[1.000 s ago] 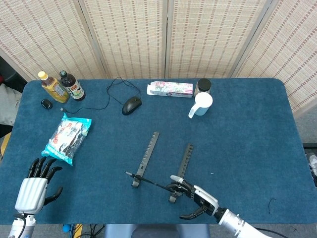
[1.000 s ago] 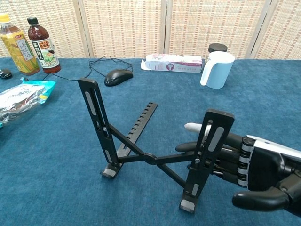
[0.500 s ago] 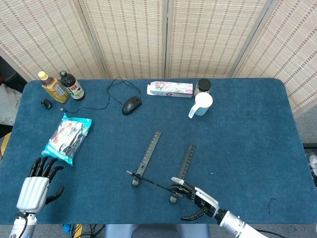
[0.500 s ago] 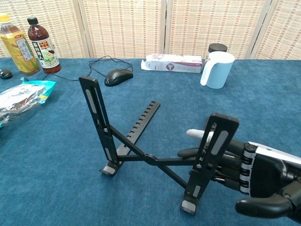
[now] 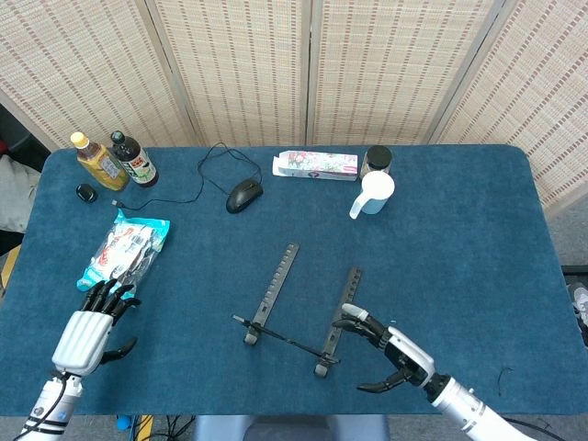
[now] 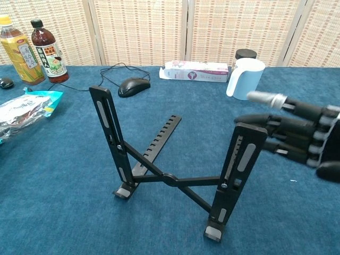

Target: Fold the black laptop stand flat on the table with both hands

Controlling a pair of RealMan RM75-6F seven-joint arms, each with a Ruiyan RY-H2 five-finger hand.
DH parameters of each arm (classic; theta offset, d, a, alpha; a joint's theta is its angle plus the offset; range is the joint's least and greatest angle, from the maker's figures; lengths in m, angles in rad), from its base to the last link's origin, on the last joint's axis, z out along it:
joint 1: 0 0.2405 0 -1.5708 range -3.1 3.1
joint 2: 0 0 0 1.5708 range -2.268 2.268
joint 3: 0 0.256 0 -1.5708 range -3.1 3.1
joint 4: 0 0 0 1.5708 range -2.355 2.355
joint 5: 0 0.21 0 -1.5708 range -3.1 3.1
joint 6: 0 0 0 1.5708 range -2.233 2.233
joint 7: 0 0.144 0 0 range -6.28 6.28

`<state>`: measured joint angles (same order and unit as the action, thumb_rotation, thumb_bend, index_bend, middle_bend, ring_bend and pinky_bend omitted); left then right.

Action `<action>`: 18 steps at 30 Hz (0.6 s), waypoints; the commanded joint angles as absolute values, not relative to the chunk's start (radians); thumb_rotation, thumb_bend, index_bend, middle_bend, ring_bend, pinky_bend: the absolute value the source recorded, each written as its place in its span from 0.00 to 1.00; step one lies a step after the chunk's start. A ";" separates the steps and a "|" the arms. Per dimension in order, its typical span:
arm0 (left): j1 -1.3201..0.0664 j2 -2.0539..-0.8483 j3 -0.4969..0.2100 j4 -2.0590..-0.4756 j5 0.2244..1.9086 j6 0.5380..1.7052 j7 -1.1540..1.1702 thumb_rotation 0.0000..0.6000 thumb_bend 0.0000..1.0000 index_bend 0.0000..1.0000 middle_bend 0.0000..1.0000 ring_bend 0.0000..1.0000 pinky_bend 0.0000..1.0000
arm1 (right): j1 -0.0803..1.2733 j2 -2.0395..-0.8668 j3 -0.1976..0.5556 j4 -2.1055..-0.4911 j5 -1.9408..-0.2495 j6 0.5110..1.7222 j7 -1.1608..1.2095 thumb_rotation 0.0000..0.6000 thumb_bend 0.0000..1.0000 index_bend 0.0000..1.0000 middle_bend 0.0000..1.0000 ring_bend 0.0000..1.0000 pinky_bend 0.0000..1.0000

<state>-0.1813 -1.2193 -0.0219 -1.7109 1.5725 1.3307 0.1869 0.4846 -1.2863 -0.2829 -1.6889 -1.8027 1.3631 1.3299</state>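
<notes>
The stand [image 6: 170, 170] sits erect on the tabletop [image 5: 459, 248], at about 6 o'clock from the mouse [image 5: 243, 195]. The right robot hand [image 6: 297, 135] hangs open beside its right upright, holding nothing; the left robot hand [image 5: 92, 326], fingers spread and empty, waits well apart at 9 o'clock. Best to bring both in, steady each upright, then press the arms down evenly.

Two bottles [image 5: 114, 160] at far left, snack bag [image 5: 123, 254], wired mouse [image 5: 243, 195], flat box [image 5: 316, 165], white mug [image 5: 373, 193], dark jar [image 5: 377, 158]
</notes>
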 commanded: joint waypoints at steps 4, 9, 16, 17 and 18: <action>-0.319 -1.173 -0.037 -1.682 1.564 1.132 -0.046 1.00 0.22 0.25 0.14 0.03 0.02 | 0.493 -1.165 -0.237 -1.774 -1.800 1.422 1.294 1.00 0.00 0.00 0.20 0.01 0.08; -0.432 -1.170 -0.039 -1.644 1.582 0.985 -0.259 1.00 0.22 0.24 0.14 0.03 0.02 | 0.499 -1.097 -0.206 -1.829 -1.781 1.435 1.284 1.00 0.00 0.00 0.20 0.01 0.08; -0.543 -1.234 -0.044 -1.577 1.603 0.884 -0.461 1.00 0.22 0.25 0.18 0.06 0.02 | 0.487 -1.078 -0.195 -1.859 -1.776 1.428 1.276 1.00 0.00 0.00 0.20 0.01 0.08; -0.560 -1.247 -0.043 -1.564 1.611 0.875 -0.506 1.00 0.22 0.25 0.19 0.08 0.03 | 0.484 -1.078 -0.195 -1.860 -1.775 1.426 1.276 1.00 0.00 0.00 0.20 0.01 0.08; -0.572 -1.258 -0.042 -1.553 1.617 0.869 -0.538 1.00 0.22 0.26 0.20 0.09 0.03 | 0.482 -1.077 -0.195 -1.860 -1.775 1.425 1.276 1.00 0.00 0.00 0.20 0.01 0.08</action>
<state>-0.5247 -1.2236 -0.0414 -1.5895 1.5982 0.9046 -0.4582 0.4825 -1.0774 -0.1952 -1.8601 -1.7756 1.4255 1.2761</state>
